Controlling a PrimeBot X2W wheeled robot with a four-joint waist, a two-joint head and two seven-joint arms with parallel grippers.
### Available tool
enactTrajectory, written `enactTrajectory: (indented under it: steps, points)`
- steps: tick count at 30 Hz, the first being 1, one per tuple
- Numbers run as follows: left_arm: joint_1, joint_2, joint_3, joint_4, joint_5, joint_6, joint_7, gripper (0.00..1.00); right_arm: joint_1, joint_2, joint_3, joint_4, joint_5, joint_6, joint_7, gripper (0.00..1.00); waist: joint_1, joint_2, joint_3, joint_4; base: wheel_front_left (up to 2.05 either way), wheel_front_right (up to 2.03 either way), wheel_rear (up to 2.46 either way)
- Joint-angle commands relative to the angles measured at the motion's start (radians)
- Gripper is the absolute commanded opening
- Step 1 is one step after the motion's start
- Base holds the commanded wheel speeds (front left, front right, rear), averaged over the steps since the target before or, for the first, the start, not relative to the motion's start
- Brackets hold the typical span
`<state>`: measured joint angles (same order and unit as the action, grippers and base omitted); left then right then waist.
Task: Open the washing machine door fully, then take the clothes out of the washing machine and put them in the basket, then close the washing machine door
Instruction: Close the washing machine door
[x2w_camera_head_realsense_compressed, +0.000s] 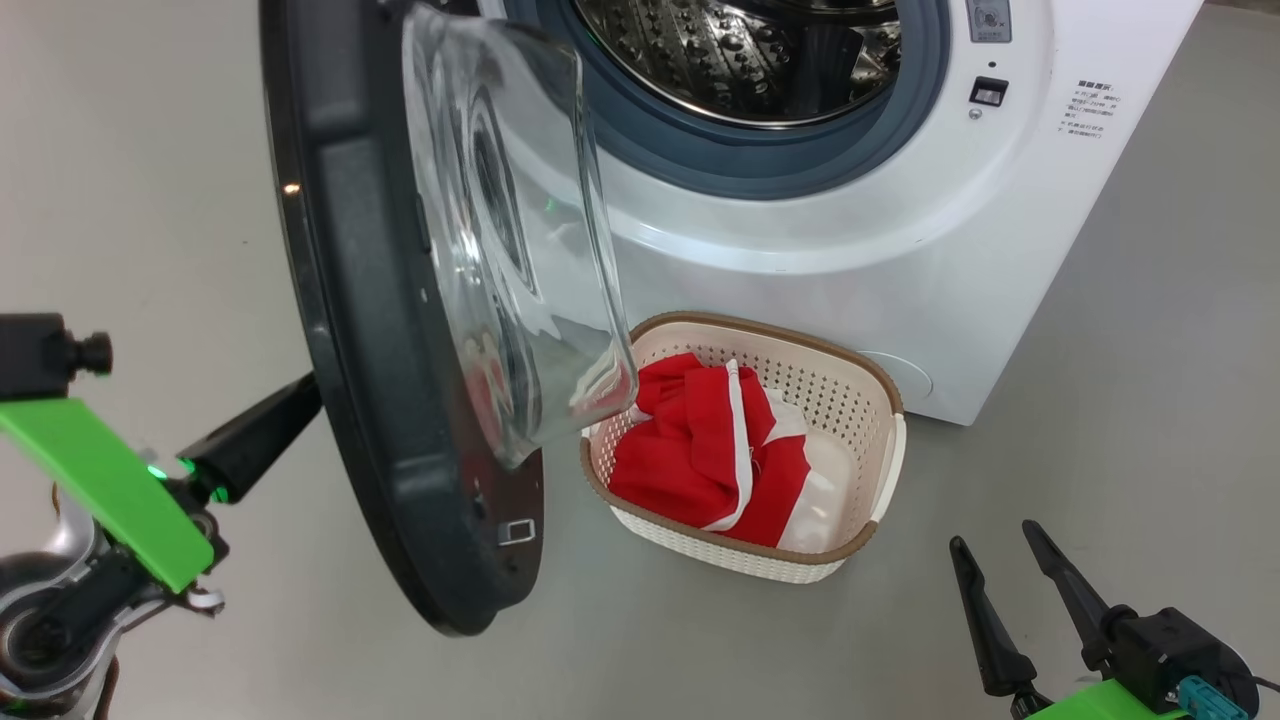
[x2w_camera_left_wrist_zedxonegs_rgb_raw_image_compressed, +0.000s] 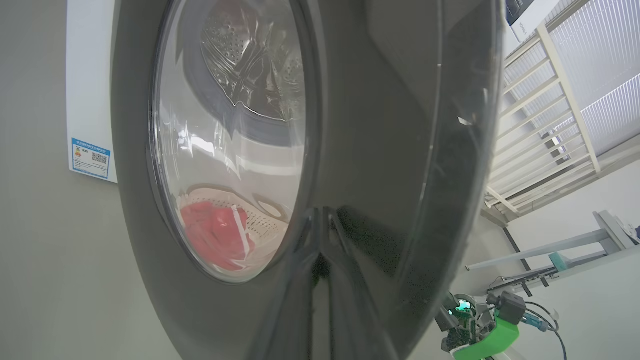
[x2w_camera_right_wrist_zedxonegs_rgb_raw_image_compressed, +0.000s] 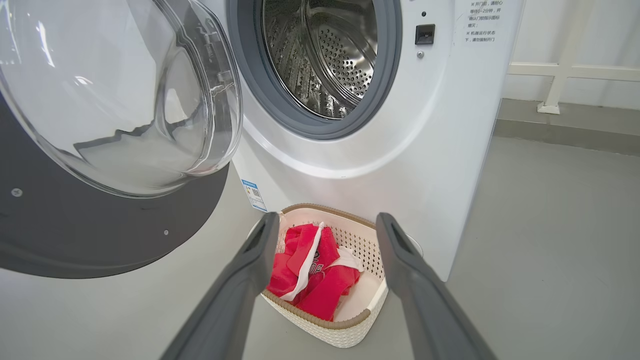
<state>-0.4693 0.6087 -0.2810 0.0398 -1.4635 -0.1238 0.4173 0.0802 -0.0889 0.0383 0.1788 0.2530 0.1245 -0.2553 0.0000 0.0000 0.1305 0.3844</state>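
**Left to right.** At the lower left, the left gripper (x2w_camera_head_realsense_compressed: 305, 392) had its fingers pressed together and held nothing. Their tips lay against the outer face of the washing machine door (x2w_camera_head_realsense_compressed: 370, 330). In the left wrist view the tips met their own reflection in the glossy black rim, so we judged them to be touching it. The door stood upright, swung partly out from the washing machine (x2w_camera_head_realsense_compressed: 900, 250), with its glass bowl turned toward the drum. The drum looked bare as far as we could see. Right of the door, the basket (x2w_camera_head_realsense_compressed: 885, 400) sat on the floor (x2w_camera_head_realsense_compressed: 1150, 400) at the machine's foot, with the clothes (x2w_camera_head_realsense_compressed: 700, 450) heaped inside it. At the lower right, the right gripper (x2w_camera_head_realsense_compressed: 992, 535) hung with fingers spread and empty, well apart from the door. We judged closing to be the remaining step. The door lay directly right of the left fingers, on the nearer arm, so a push on that face toward the opening should shut it.
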Motion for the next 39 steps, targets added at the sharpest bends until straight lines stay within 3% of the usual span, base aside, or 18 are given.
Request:
enactTrajectory:
  steps: [1,10,11,16,18,19,27,39]
  points:
    - [-0.010,0.057,0.041,-0.009,-0.001,-0.007,-0.018,0.00,-0.010,-0.005,0.016,-0.025,0.000,0.006,-0.006,1.00,0.0000,0.0000,-0.004,0.003,0.00,0.00,0.00]
    - [0.081,0.080,-0.007,0.083,0.056,-0.007,-0.165,0.00,-0.016,-0.007,0.032,-0.017,0.001,0.006,-0.006,1.00,0.0000,0.0000,-0.026,0.016,0.00,0.00,0.00]
    - [0.092,0.078,-0.015,0.094,0.059,-0.007,-0.184,0.04,-0.015,-0.007,0.032,-0.018,0.001,0.006,-0.006,1.00,0.0000,0.0000,-0.028,0.018,0.00,0.00,0.00]
    - [0.132,0.067,-0.045,0.147,0.058,-0.007,-0.274,0.55,-0.015,-0.010,0.036,-0.015,0.002,0.006,-0.006,1.00,0.0000,0.0000,-0.034,0.028,0.00,0.00,0.00]
    - [0.143,0.067,-0.056,0.177,0.068,-0.007,-0.315,0.95,-0.016,-0.011,0.038,-0.014,0.002,0.006,-0.006,1.00,0.0000,0.0000,-0.036,0.030,0.00,0.00,0.00]
    - [0.147,0.061,-0.060,0.186,0.063,-0.007,-0.332,0.98,-0.016,-0.011,0.039,-0.013,0.002,0.006,-0.006,1.00,0.0000,0.0000,-0.037,0.031,0.00,0.00,0.00]
    - [0.199,0.024,-0.069,0.259,0.032,-0.007,-0.498,1.00,-0.014,-0.010,0.043,-0.010,0.003,0.006,-0.006,1.00,0.0000,0.0000,-0.048,0.035,0.00,0.00,0.00]
    - [0.277,-0.058,-0.069,0.336,-0.018,-0.007,-0.651,1.00,-0.007,-0.006,0.039,-0.001,0.006,0.006,-0.006,1.00,0.0000,0.0000,-0.064,0.039,0.00,0.00,0.00]
